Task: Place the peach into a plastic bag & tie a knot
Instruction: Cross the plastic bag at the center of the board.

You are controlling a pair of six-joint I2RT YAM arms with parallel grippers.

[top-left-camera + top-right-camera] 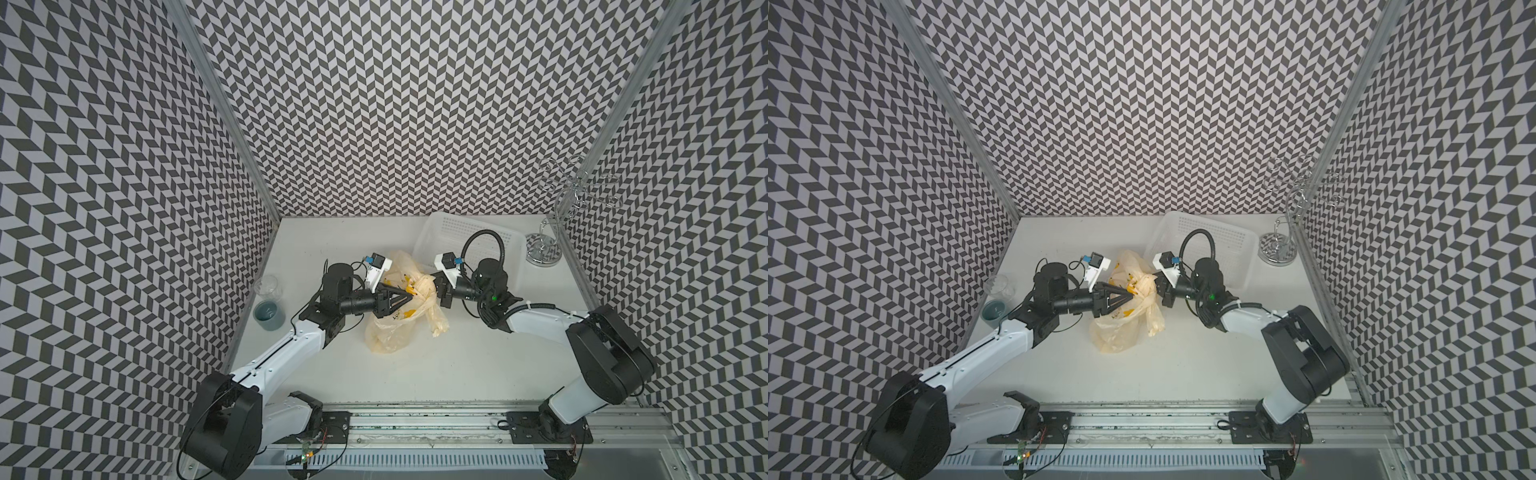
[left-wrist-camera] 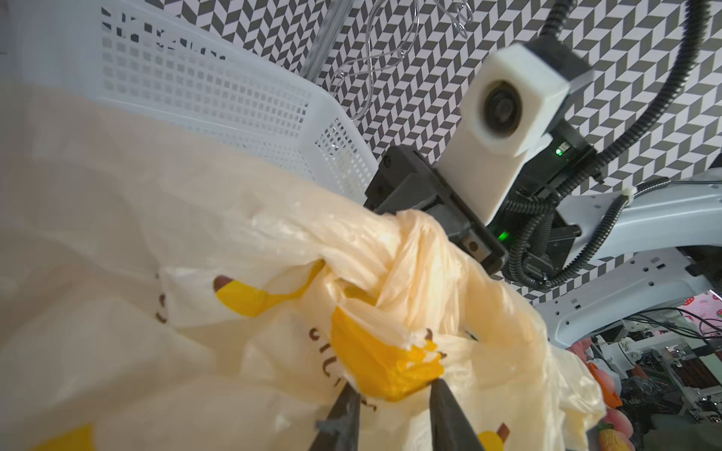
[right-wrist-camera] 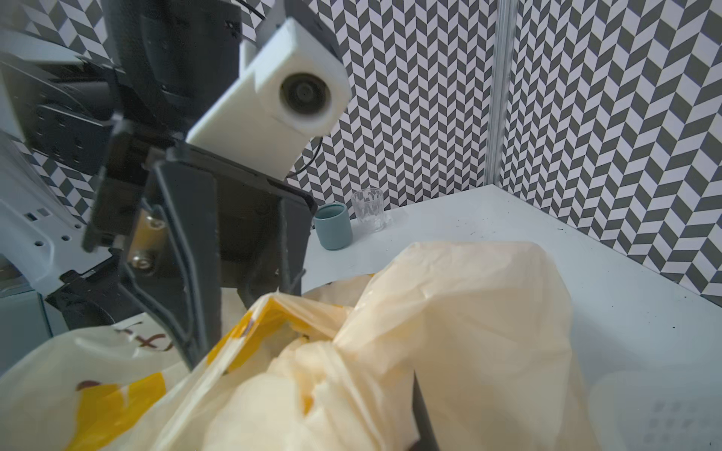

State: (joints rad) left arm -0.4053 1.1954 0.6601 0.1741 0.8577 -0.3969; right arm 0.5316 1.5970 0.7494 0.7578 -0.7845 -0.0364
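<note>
The cream-yellow plastic bag [image 1: 390,332] [image 1: 1117,336] with banana prints lies crumpled mid-table between both arms. Its handle strips are bunched and twisted into a knot [image 1: 424,293] [image 2: 390,273] [image 3: 312,371]. My left gripper [image 1: 409,296] [image 1: 1131,296] [image 2: 394,390] comes in from the left and is closing on a yellow-printed fold of the bag just beside the knot. My right gripper [image 1: 436,291] [image 1: 1158,291] faces it from the right, shut on the bunched plastic at the knot. In the right wrist view plastic covers the jaws except one dark finger [image 3: 420,410]. The peach is hidden.
A white perforated basket [image 1: 457,232] [image 2: 218,101] stands behind the right arm. A chrome wire stand [image 1: 544,249] is at the back right corner. A teal cup [image 1: 269,316] [image 3: 334,226] and a clear glass [image 1: 268,286] [image 3: 367,211] sit by the left wall.
</note>
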